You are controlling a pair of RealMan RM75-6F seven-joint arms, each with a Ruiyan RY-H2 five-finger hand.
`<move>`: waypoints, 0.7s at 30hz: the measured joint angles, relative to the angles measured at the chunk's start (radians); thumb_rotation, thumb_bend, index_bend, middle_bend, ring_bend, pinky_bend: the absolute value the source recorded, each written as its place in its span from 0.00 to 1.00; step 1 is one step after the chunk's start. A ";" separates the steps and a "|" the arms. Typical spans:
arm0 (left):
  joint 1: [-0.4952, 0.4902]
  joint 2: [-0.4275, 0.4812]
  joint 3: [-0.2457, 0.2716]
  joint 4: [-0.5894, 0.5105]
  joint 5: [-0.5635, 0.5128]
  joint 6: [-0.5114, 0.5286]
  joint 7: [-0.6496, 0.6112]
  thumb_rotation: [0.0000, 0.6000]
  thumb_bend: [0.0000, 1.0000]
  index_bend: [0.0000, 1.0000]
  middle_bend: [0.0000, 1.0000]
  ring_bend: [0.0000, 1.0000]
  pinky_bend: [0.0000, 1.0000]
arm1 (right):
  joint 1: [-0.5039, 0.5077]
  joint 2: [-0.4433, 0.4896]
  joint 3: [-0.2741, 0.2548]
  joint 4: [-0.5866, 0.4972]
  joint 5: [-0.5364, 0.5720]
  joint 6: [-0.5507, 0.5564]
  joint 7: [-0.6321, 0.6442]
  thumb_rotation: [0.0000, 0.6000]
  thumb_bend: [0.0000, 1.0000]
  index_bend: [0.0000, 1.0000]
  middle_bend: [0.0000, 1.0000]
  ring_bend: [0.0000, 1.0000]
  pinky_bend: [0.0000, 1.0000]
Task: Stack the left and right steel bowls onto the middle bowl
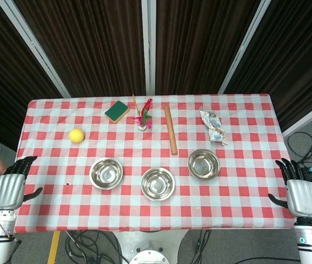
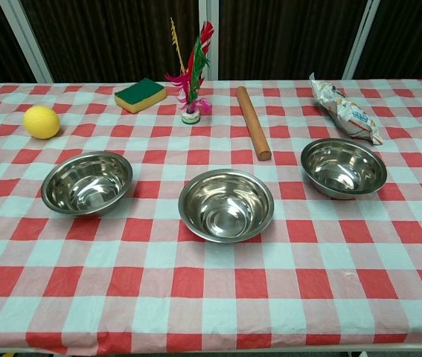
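Observation:
Three steel bowls stand apart in a row on the checked tablecloth. The left bowl (image 1: 105, 173) (image 2: 87, 182), the middle bowl (image 1: 157, 183) (image 2: 226, 204) and the right bowl (image 1: 203, 164) (image 2: 343, 166) are all upright with nothing in them. My left hand (image 1: 11, 184) hangs open at the table's left edge, well left of the left bowl. At the right edge my right hand (image 1: 299, 192) is also open, fingers pointing forward, holding nothing. Neither hand shows in the chest view.
Behind the bowls lie a yellow ball (image 1: 77, 135) (image 2: 41, 122), a green-and-yellow sponge (image 1: 116, 111) (image 2: 141, 95), a feathered shuttlecock (image 1: 143, 116) (image 2: 190, 78), a wooden rolling pin (image 1: 170, 129) (image 2: 252, 132) and a wrapped snack packet (image 1: 213, 126) (image 2: 342, 108). Cables lie on the floor around the table.

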 measured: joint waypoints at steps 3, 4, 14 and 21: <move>0.001 0.001 0.000 -0.002 0.000 0.002 0.000 1.00 0.15 0.20 0.28 0.21 0.32 | 0.000 0.001 0.000 -0.002 -0.001 0.001 0.000 1.00 0.03 0.12 0.10 0.07 0.19; 0.001 0.001 0.000 -0.002 0.000 0.002 0.001 1.00 0.15 0.20 0.28 0.21 0.32 | 0.000 0.002 0.000 -0.003 -0.001 0.001 0.000 1.00 0.03 0.12 0.10 0.07 0.19; -0.004 0.011 -0.005 -0.015 -0.001 -0.001 0.007 1.00 0.15 0.20 0.28 0.21 0.32 | 0.010 0.002 -0.002 -0.012 -0.010 -0.010 -0.020 1.00 0.03 0.13 0.18 0.14 0.25; -0.005 0.009 -0.004 -0.007 -0.004 -0.006 -0.004 1.00 0.15 0.20 0.28 0.21 0.32 | 0.061 -0.012 -0.024 -0.020 -0.065 -0.077 -0.115 1.00 0.04 0.15 0.20 0.48 0.55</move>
